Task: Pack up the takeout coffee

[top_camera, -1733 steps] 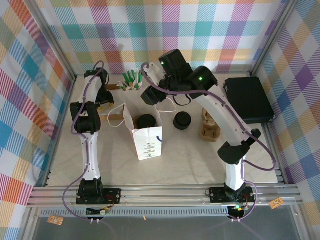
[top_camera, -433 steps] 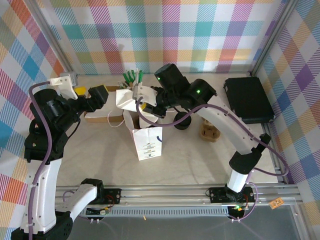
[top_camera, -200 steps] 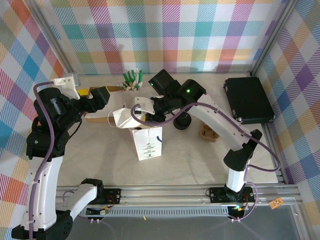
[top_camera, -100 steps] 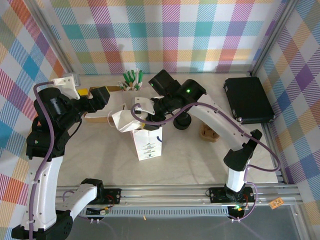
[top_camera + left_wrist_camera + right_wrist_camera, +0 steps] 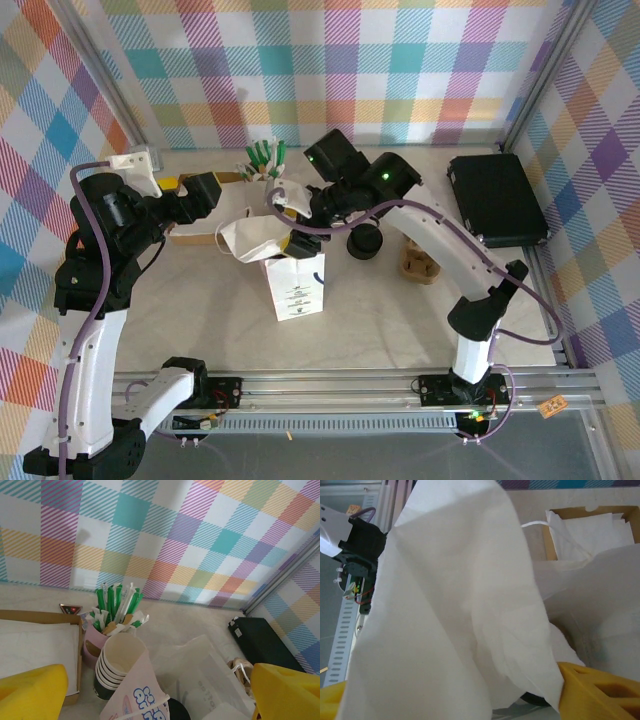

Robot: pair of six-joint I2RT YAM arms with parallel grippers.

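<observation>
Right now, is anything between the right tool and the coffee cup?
Yes. A crumpled white paper napkin drapes across the right tool, between its fingers, screening whatever lies beyond it.

1. Left arm (image 5: 88, 360): white tubular links were joined by bulky black joint housings.
2. Right arm (image 5: 437, 232): same build, with white links and a black housing at the elbow.
3. Purple cable (image 5: 73, 195) ran loose along each arm and looped out past the joints.
4. Green lights (image 5: 383, 175) glowed on two right-arm housings.
5. Black base plates (image 5: 198, 388) sat under both arms.
6. Left fingers (image 5: 31, 692) and right fingers (image 5: 600, 692) were bright yellow and blocky. The right one showed rectangular recesses.
</observation>
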